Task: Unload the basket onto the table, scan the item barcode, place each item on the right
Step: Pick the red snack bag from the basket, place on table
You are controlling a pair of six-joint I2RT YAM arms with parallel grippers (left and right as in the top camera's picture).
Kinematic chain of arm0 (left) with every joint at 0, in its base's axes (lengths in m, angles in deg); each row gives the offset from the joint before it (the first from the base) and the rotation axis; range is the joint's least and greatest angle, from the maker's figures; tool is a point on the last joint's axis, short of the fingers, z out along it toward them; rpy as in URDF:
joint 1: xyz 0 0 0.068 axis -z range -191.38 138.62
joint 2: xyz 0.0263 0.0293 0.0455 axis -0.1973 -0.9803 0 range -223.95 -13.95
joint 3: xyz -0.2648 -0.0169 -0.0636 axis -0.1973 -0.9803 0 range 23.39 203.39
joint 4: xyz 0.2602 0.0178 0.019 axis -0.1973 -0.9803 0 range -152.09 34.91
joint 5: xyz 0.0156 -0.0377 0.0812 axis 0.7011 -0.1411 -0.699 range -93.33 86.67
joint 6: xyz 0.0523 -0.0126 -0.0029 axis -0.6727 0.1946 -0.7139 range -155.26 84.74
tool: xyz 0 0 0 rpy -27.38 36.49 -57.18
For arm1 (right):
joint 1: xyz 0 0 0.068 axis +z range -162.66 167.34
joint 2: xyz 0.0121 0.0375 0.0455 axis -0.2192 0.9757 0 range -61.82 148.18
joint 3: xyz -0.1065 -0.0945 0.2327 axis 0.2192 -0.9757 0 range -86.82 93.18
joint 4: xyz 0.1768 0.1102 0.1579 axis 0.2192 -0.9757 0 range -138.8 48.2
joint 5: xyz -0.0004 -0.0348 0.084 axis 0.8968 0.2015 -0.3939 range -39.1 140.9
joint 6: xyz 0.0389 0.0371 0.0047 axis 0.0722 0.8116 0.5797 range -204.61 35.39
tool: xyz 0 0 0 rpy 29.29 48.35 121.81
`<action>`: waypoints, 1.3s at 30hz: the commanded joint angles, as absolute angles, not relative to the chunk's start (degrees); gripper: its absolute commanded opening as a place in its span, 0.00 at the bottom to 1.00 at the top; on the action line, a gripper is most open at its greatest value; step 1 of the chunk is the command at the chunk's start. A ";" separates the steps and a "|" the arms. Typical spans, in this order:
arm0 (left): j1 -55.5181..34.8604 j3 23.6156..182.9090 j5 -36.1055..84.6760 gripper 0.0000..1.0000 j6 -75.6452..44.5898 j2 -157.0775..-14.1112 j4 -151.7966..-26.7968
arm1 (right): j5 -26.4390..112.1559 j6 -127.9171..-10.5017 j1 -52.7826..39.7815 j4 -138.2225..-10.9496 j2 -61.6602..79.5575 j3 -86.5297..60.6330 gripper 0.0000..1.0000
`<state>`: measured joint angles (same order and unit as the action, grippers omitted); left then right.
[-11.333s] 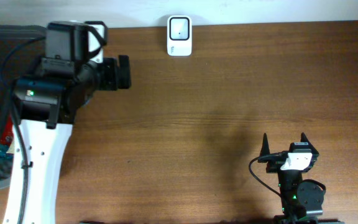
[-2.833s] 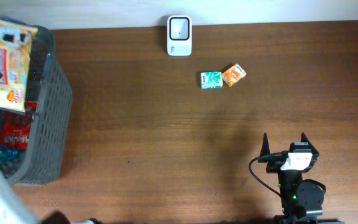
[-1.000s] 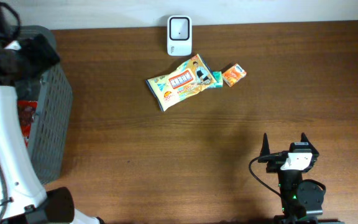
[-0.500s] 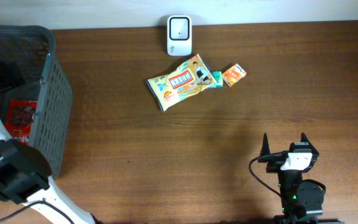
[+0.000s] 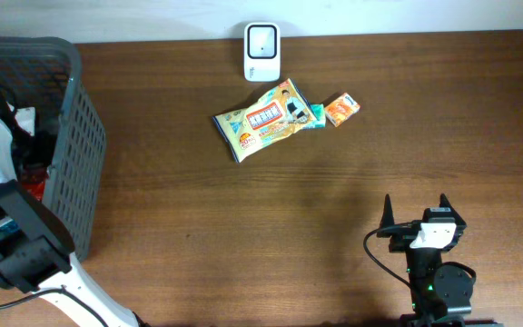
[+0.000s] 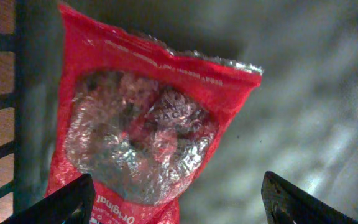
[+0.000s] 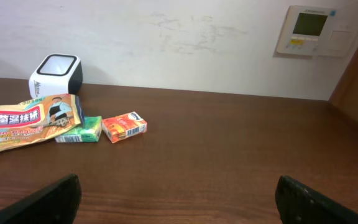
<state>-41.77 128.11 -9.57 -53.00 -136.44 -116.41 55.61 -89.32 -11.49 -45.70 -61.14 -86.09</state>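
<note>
A red snack bag with a clear window lies on the basket floor in the left wrist view. My left gripper hangs just above it, open; its lower end lies between the two wide-apart fingertips. The white barcode scanner stands at the table's far edge, also in the right wrist view. My right gripper rests open at the front right, holding nothing.
The grey mesh basket stands at the left with my left arm reaching into it. In front of the scanner lie a yellow snack packet, a small green box and an orange box. A wall panel hangs at the back.
My left arm has swung round and dipped down into the basket, and its jaws have narrowed a little. The yellow packet and the green and orange boxes have been added to the table; the scanner and the right arm have not moved.
</note>
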 commanded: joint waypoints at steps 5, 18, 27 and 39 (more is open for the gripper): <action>-41.77 122.06 -20.26 0.67 -57.46 -137.08 -110.84 | 56.09 -89.30 -11.17 -45.99 -61.46 -86.51 0.98; -41.38 127.04 -20.65 0.00 -47.82 -135.05 -113.22 | 56.09 -89.30 -11.17 -45.99 -61.46 -86.51 0.98; -40.35 164.42 28.98 0.00 -28.08 -122.26 -115.54 | 56.09 -89.30 -11.17 -45.99 -61.46 -86.51 0.98; 5.40 166.63 6.89 0.00 -28.72 -129.87 -125.09 | 56.09 -89.30 -11.17 -45.99 -61.46 -86.51 0.98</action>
